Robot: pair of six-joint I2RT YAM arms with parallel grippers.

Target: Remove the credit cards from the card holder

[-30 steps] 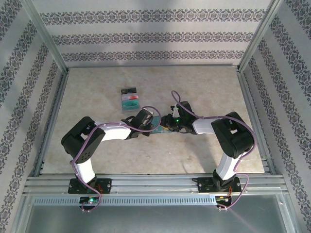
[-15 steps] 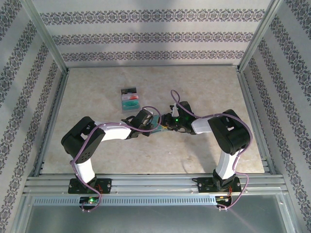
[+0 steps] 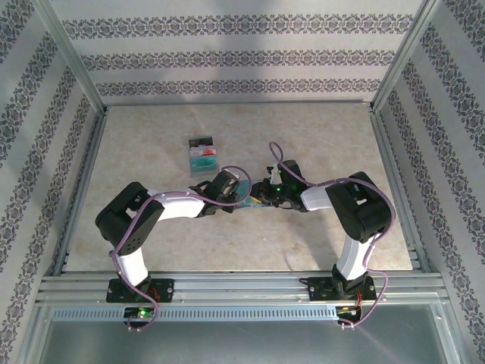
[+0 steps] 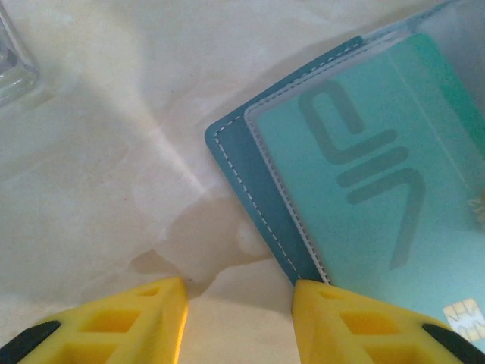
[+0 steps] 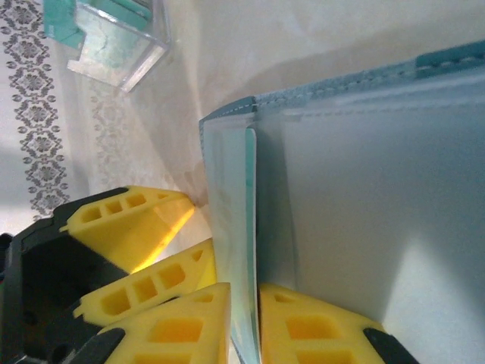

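The card holder (image 3: 247, 202) lies open on the table between my two grippers, teal with white stitching (image 4: 250, 174) and clear sleeves. A teal credit card (image 4: 379, 167) sits under one sleeve. My left gripper (image 4: 241, 318) is open over bare table, and its right fingertip (image 4: 364, 318) is at the holder's edge. In the right wrist view a leaf of the holder (image 5: 364, 189) stands edge-on. My right gripper (image 5: 244, 326) is shut on the thin teal card edge (image 5: 250, 227) at that leaf. I cannot tell whether the clear sleeve is pinched with it.
A clear box (image 3: 202, 154) with red, teal and grey cards stands behind and left of the grippers, also at the corner of the left wrist view as a clear box (image 4: 15, 61) and in the right wrist view as a clear box (image 5: 114, 38). Patterned walls enclose the table (image 3: 318, 136).
My right gripper's jaws have closed in on the thin teal edge, and its wrist has shifted slightly. The left arm and the holder stay where they were.
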